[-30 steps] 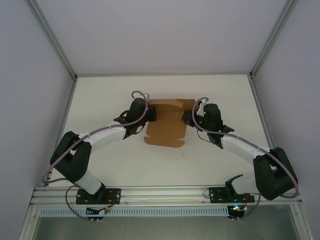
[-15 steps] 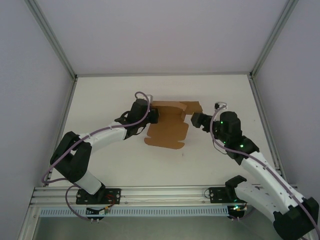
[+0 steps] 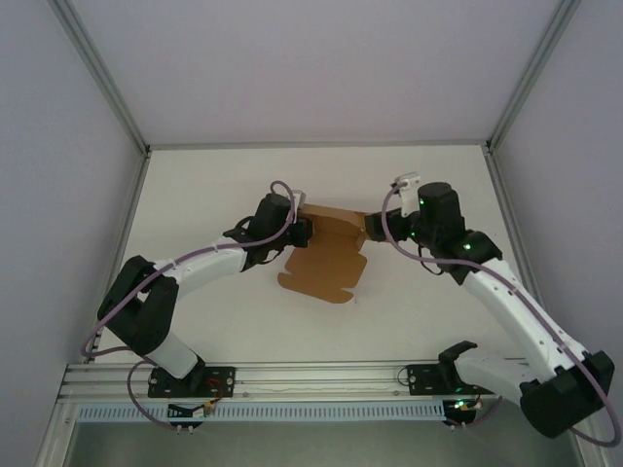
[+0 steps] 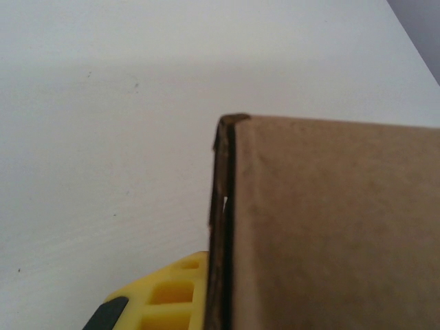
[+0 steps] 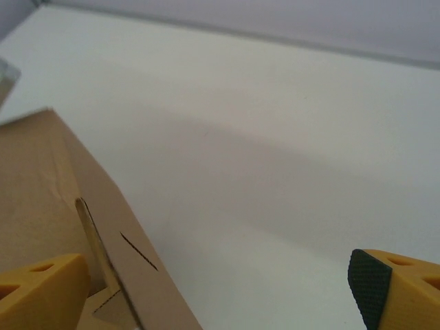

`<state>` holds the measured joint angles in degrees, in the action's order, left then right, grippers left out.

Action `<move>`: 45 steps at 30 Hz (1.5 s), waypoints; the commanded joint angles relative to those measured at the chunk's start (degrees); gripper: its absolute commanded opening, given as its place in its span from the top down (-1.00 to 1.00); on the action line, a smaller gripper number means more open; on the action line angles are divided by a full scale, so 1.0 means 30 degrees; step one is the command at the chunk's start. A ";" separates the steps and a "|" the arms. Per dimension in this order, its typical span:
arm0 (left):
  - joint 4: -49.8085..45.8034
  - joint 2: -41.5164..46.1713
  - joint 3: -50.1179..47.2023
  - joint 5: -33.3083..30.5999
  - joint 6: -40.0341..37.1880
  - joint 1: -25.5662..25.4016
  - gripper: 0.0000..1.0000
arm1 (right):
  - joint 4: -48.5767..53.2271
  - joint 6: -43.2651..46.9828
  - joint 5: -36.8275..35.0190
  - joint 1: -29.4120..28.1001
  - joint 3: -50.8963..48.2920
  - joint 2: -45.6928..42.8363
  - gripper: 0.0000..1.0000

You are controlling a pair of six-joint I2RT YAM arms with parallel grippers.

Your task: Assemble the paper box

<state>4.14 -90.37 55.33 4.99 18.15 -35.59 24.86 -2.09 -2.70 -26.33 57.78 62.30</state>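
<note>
Two arms bend inward from the near rail, elbows pushed outward, their wrists meeting over the middle of the white table (image 3: 214, 195). A plain brown paper box (image 3: 326, 263), partly folded, lies there between them. The left gripper (image 3: 305, 232) pinches its far left edge tightly. The right gripper (image 3: 374, 230) sits at its far right corner, fingers (image 5: 402, 285) spread wide, one just beside a raised flap.

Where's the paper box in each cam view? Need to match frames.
Top external: paper box at centre frame, partly folded.
Left wrist: right half, its edge running down the middle.
Right wrist: lower left corner.
Shared landmark: the white table under it.
</note>
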 commanded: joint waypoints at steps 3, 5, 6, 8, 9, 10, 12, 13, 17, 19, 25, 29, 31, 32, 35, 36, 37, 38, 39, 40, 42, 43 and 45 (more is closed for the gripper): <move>-0.0472 0.0292 0.0610 0.0517 -0.0530 -0.0019 1.00 | 0.0703 0.1539 0.1186 0.0052 0.0881 0.1710 -0.94; -0.0386 0.0383 0.0604 0.0728 -0.0644 -0.0015 1.00 | -0.0080 0.1331 0.1017 0.0067 0.0882 0.2175 -0.94; -0.0344 0.0390 0.0624 0.0844 -0.0689 -0.0046 1.00 | -0.0645 0.1162 0.1027 0.0066 0.0802 0.2365 -0.94; -0.0355 0.0330 0.0688 0.0786 -0.0678 -0.0063 1.00 | -0.2114 0.0274 0.0884 0.0069 0.0624 0.2578 -0.94; -0.0382 0.0258 0.0741 0.0638 -0.0657 -0.0074 1.00 | -0.3088 -0.0563 0.0900 0.0063 0.0397 0.2662 -0.94; -0.0399 0.0189 0.0775 0.0483 -0.0651 -0.0120 1.00 | -0.4023 -0.1286 0.0914 0.0069 0.0153 0.2728 -0.94; -0.0385 0.0042 0.0810 0.0281 -0.0607 -0.0221 1.00 | -0.5522 -0.2555 0.1361 0.0049 -0.0265 0.2912 -0.97; -0.0332 -0.0009 0.0843 0.0168 -0.0475 -0.0251 1.00 | -0.5972 -0.3184 0.1397 0.0045 -0.0382 0.3026 -1.00; 0.0344 -0.0178 0.0808 0.0150 0.0159 -0.0339 1.00 | -0.7842 -0.5771 0.1175 -0.0282 -0.1098 0.3550 -1.00; 0.0734 -0.0229 0.0816 0.0004 0.0533 -0.0352 1.00 | -0.8618 -0.6907 -0.0041 -0.0619 -0.1521 0.3722 -1.00; 0.1038 -0.0362 0.0927 -0.0932 0.1466 -0.0362 1.00 | -1.0536 -0.9042 -0.4717 -0.1332 -0.3256 0.3110 -1.00; 0.1046 -0.0708 0.1219 -0.0683 0.1792 -0.0394 1.00 | -1.0873 -0.8604 -0.5013 -0.1850 -0.3364 0.3221 -1.00; 0.0615 -0.0789 0.1385 -0.0751 0.1722 -0.0383 1.00 | -1.0483 -0.8105 -0.4773 -0.1933 -0.3264 0.3147 -1.00; 0.0470 -0.0757 0.1391 -0.0816 0.1714 -0.0375 1.00 | -1.0195 -0.7689 -0.4657 -0.1925 -0.3294 0.2941 -1.00; 0.0403 -0.0404 0.1087 -0.0957 0.1441 -0.0327 1.00 | -0.8241 -0.6175 -0.4548 -0.1911 -0.3211 0.1864 -1.00; 0.0407 -0.0264 0.0977 -0.0921 0.1341 -0.0316 1.00 | -0.7367 -0.5610 -0.4622 -0.1912 -0.3141 0.1451 -1.00; 0.0387 -0.0118 0.0898 -0.0910 0.1244 -0.0251 1.00 | -0.6545 -0.5190 -0.4955 -0.1877 -0.3174 0.0985 -1.00; 0.0293 -0.0026 0.0842 -0.0881 0.1158 -0.0197 1.00 | -0.5751 -0.4584 -0.5292 -0.1841 -0.3305 0.0474 -1.00; 0.0158 0.0019 0.0839 -0.0843 0.1062 -0.0105 1.00 | -0.5132 -0.4016 -0.5553 -0.1813 -0.3447 -0.0023 -1.00; -0.0063 0.0085 0.0876 -0.0874 0.0980 -0.0034 1.00 | -0.4571 -0.3645 -0.5617 -0.1674 -0.3677 -0.0571 -1.00; -0.0266 0.0151 0.0836 -0.0890 0.0734 0.0072 1.00 | -0.3575 -0.3067 -0.4166 -0.1078 -0.3942 -0.1523 -0.95; -0.0266 0.0230 0.0767 -0.0719 0.0591 0.0111 1.00 | -0.3235 -0.2805 -0.2986 -0.0682 -0.4075 -0.1969 -0.92; -0.0194 0.0375 0.0714 -0.0298 0.0217 0.0141 1.00 | -0.2623 -0.1902 -0.0601 -0.0121 -0.4091 -0.2388 -0.84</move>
<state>3.20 -92.05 57.28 2.28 21.15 -35.70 11.18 -13.23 -12.64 -28.29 46.59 56.51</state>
